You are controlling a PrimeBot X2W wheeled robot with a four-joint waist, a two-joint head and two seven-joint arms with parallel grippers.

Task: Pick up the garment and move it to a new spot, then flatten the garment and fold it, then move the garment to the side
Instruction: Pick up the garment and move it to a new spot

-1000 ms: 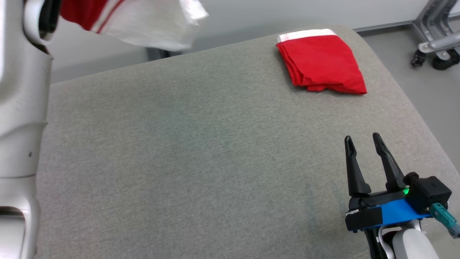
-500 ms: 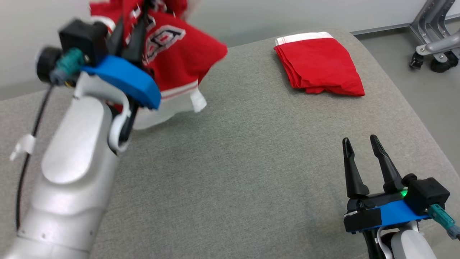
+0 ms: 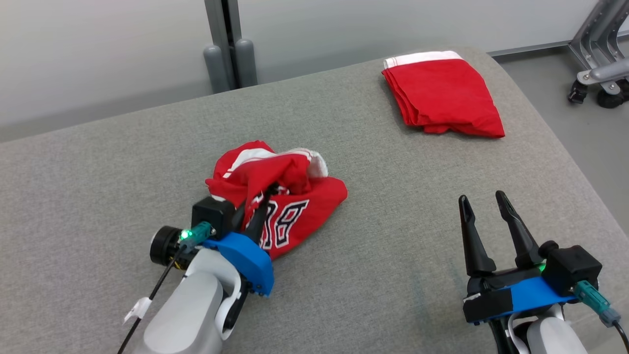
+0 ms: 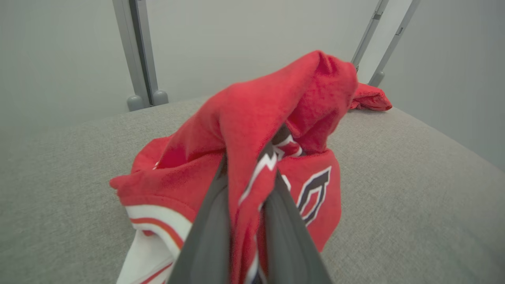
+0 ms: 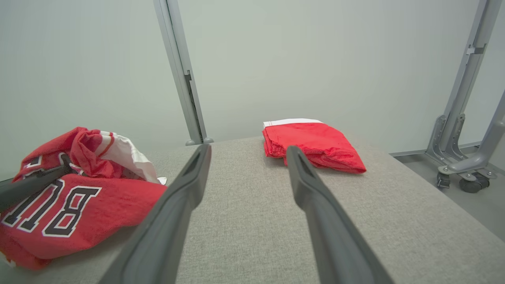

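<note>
**Fig.: stage of task. Garment set down, not yet released.** My left gripper [image 3: 260, 201] is closed narrow on a fold of the garment [image 3: 300, 214], a red jersey w/ black-and-white block lettering & white trim. The cloth runs up btwn the two fingers (cf. left wrist view) & drapes over their tips. The bulk lies just fwd of this gripper & to its right, resting on the grey table [image 3: 383, 211] in a crumpled heap. One part is bunched into a peak above the fingers, a white-trimmed edge trails low beside them, & the lettered panel is creased.

My right gripper [image 3: 481, 196] stands wide & holds nothing. It is well apart from the heap, which sits off to its left. Far fwd of the right gripper lies a second red piece [image 3: 442, 93], folded, w/ a white band at its far edge. I take it as no part of the present step.

Judgement: pick-up is done & the carry to a new spot is approx. done, since the heap bears on the table; release is pending. Left to do: flatten, fold, move to the side, i.e. most of the task. No sleeve or collar can be told apart in the heap, so flattening will prob. need both grippers to find & draw out edges.
</note>
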